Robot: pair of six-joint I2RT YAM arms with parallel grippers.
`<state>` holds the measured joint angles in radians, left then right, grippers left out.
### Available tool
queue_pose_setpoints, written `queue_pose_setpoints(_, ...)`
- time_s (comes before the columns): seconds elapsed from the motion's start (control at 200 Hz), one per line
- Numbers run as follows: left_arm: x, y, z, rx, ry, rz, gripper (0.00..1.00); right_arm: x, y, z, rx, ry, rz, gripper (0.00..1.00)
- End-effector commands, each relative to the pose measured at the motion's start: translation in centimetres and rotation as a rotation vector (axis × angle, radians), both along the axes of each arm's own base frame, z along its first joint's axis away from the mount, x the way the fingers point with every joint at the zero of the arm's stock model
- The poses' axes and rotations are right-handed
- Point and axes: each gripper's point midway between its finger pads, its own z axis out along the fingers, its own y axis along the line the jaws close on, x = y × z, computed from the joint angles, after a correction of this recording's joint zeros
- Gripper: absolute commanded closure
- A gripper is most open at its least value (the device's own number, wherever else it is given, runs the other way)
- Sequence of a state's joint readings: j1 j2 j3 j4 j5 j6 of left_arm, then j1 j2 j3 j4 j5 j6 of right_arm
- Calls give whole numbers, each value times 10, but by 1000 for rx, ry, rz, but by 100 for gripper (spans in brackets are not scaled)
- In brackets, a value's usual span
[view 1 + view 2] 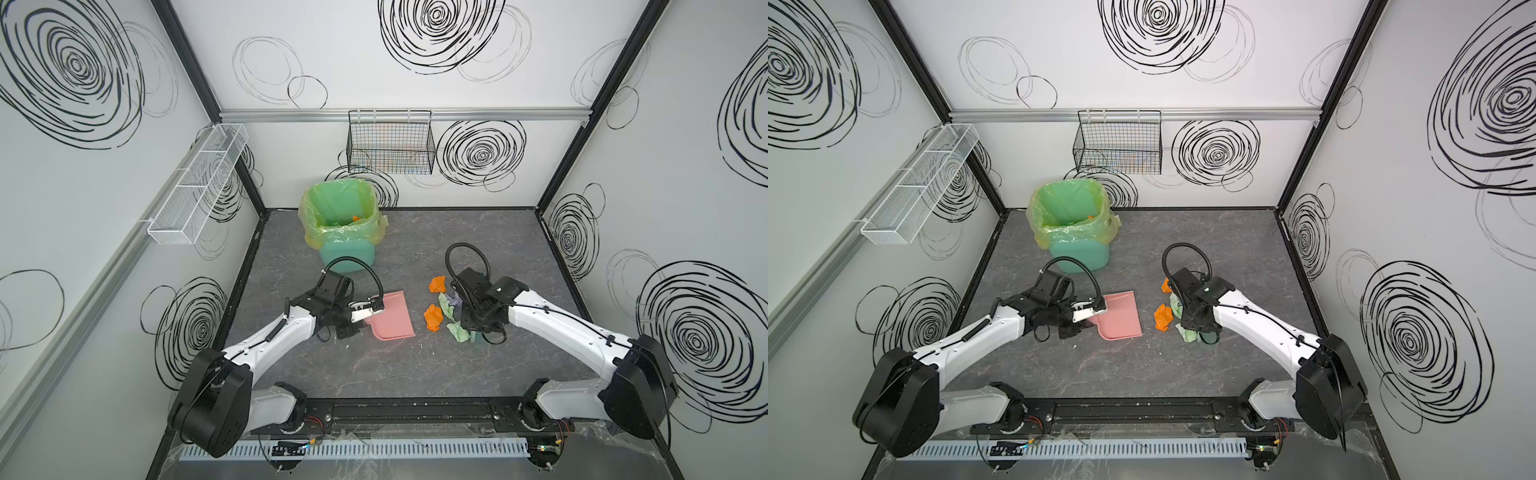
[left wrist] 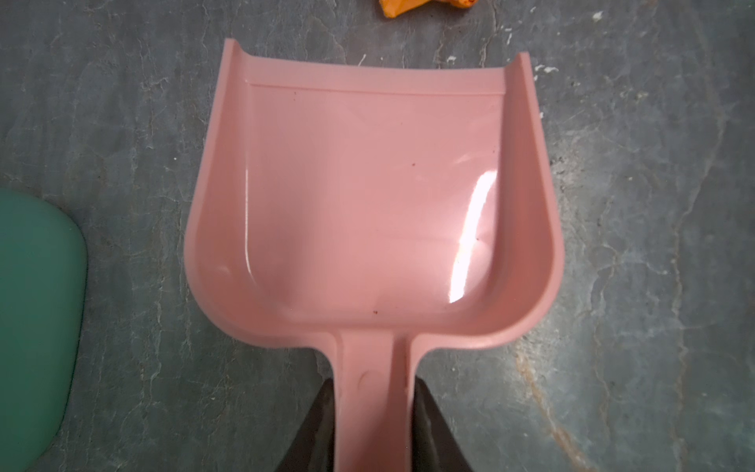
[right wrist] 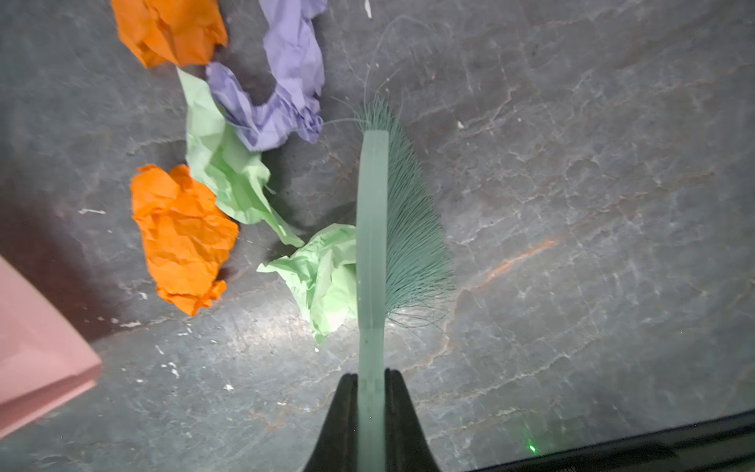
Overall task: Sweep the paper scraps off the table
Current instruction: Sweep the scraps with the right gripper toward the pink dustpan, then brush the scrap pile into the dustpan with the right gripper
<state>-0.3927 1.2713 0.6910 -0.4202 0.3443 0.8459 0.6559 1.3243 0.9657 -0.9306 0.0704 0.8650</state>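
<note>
Dark grey and marble-veined, the table (image 1: pixel 374 374) looks flat and smooth, good for sweeping, with white crumbs scattered near the tools.

The left gripper (image 2: pixel 374 394) is clamped on the handle of the pink dustpan (image 2: pixel 367 196). The dustpan rests empty on the table with its open lip toward the scraps (image 3: pixel 184 237).

The right gripper (image 3: pixel 371 382) is clenched on the handle of the green brush (image 3: pixel 371 229). Its bristles are down on the table, and its back touches a green wad.

The scraps lie bunched mid-table between dustpan and brush: two orange, two green and one lilac, some overlapping. They look very light, soft and springy. A hard stroke would likely make them skid, tumble or hop the lip. They need no pinching; the bristles should press low against the side away from the dustpan.

Beyond stands the green bin (image 1: pixel 345 249) with its liner (image 1: pixel 316 232), an orange scrap already inside. White walls with black spirals enclose the space, carrying a black basket (image 1: pixel 390 145) and a white basket (image 1: pixel 195 187).
</note>
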Motion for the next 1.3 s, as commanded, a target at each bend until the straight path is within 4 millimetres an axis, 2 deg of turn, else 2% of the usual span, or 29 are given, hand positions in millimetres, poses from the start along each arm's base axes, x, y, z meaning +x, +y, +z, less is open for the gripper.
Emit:
queue_pose_setpoints(0.0, -4, -3, 0, -32, 11, -15, 100, 9, 25, -1, 146, -11, -10, 100)
queue_pose_setpoints(0.25, -4, -5, -1, -32, 16, -16, 100, 21, 32, 22, 186, -60, -8, 100)
queue_pose_setpoints(0.51, -4, -1, -10, -6, 29, -12, 100, 14, 8, 49, 80, -73, -15, 100)
queue_pose_setpoints(0.69, -2, 1, -14, 7, 28, -4, 100, 18, -21, 83, 10, -131, -32, 100)
queue_pose_setpoints(0.841, 0, 0, -17, 12, 48, 4, 100, 48, -55, 117, -104, -289, -38, 100)
queue_pose_setpoints(0.896, 2, -1, -19, 20, 54, 9, 100, 61, -71, 123, -156, -294, -56, 100)
queue_pose_setpoints(1.016, 4, -2, -20, 30, 56, 22, 100, 90, -87, 117, -285, -263, -35, 100)
queue_pose_setpoints(1.191, 10, -5, -18, 39, 53, 39, 100, 124, -87, 80, -436, -104, 23, 100)
queue_pose_setpoints(1.296, 12, -9, -13, 37, 51, 45, 100, 134, -81, 52, -549, 37, 106, 100)
